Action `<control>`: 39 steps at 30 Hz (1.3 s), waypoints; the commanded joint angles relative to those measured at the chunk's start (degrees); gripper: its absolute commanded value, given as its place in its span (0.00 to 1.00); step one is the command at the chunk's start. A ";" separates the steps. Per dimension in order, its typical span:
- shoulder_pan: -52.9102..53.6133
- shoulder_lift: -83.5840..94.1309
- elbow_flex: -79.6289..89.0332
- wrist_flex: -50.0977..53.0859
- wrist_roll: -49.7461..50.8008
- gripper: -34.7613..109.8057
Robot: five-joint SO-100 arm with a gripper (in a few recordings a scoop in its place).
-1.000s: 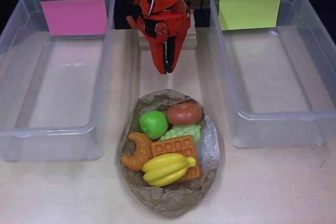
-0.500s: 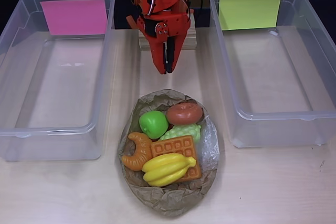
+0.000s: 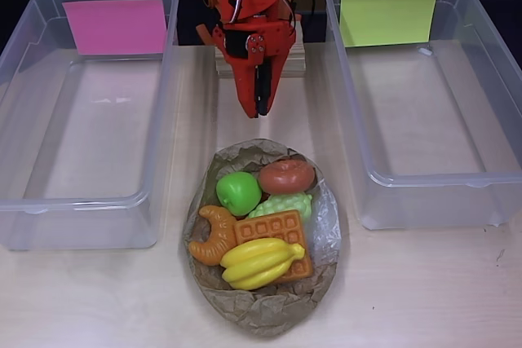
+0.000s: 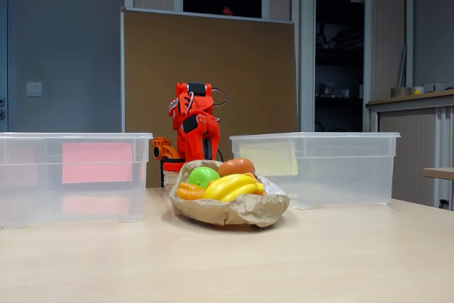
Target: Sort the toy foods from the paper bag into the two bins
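Claw [image 3: 260,107] hangs tips-down w/ fingers nearly together, only a thin gap, holding nothing, touching nothing; it's above the bare surface [image 3: 408,283] just behind the paper bag [image 3: 261,307]. Bag sits between the two bins, pink-sheet bin [image 3: 90,201] on overhead left, yellow-green-sheet bin [image 3: 424,193] on right. On the bag: bananas [image 3: 261,262], waffle [image 3: 273,226], croissant [image 3: 210,238], apple [image 3: 237,192], grapes [image 3: 284,204], donut [image 3: 286,176]. Fixed view gives the side-on pile; claw tips hidden behind the bag there.

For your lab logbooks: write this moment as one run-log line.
gripper: shut, above table, short of paper bag | toy foods: all in bag | pink-sheet bin, green-sheet bin: empty
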 commanded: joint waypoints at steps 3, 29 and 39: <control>-0.62 0.26 -7.73 0.44 -15.47 0.32; -2.90 -84.73 -76.03 -1.49 -35.51 0.31; -2.72 -109.95 -99.84 0.09 -50.71 0.38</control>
